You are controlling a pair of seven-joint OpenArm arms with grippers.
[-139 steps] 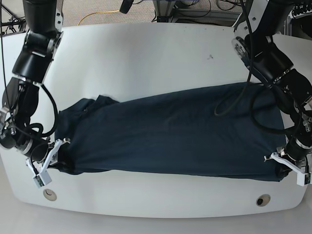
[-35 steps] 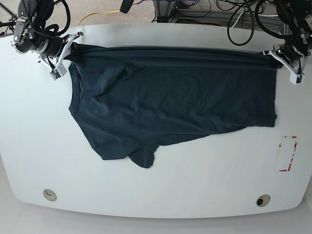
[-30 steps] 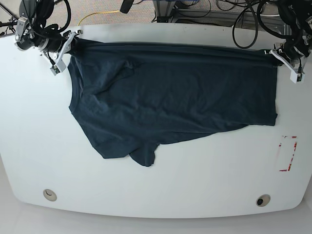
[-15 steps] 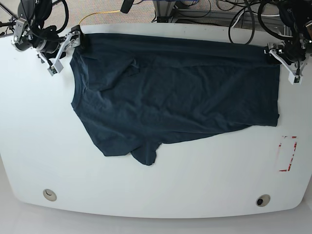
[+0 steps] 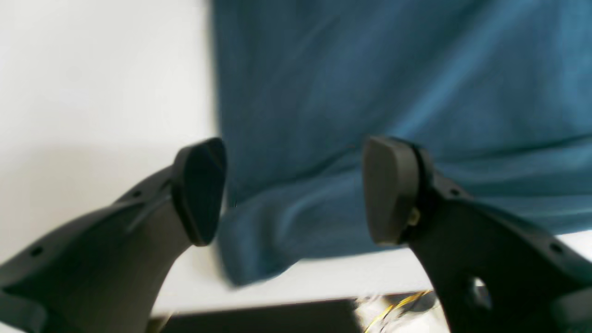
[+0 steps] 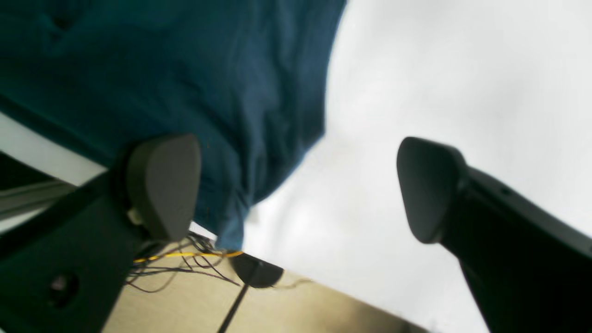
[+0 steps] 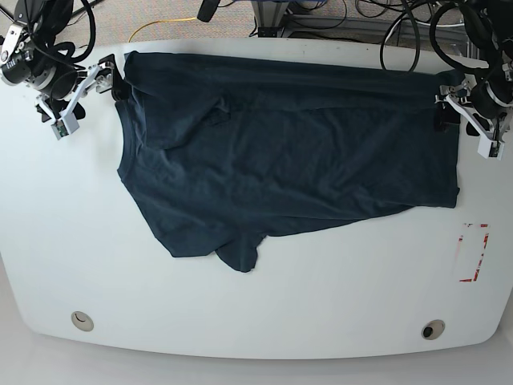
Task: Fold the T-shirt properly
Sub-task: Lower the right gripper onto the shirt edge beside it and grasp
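Note:
The dark navy T-shirt (image 7: 288, 152) lies spread on the far half of the white table (image 7: 256, 305), its long edge along the far rim and one sleeve pointing toward the near side. My right gripper (image 7: 84, 98) hangs open just left of the shirt's far-left corner; the right wrist view shows its pads (image 6: 162, 185) wide apart, with the T-shirt (image 6: 185, 69) behind one of them. My left gripper (image 7: 465, 124) stands open at the far-right corner. In the left wrist view a loose corner of the T-shirt (image 5: 370, 69) shows between the separated pads (image 5: 388, 189), unpinched.
A red-and-white mark (image 7: 473, 253) sits on the table near the right edge. Two round holes (image 7: 80, 321) (image 7: 433, 330) lie near the front rim. Cables (image 7: 168, 24) run on the floor beyond the far edge.
Both grippers have opened and let go of the shirt's far corners. Each has drawn outward a little. The shirt's far edge has settled flat on the table.

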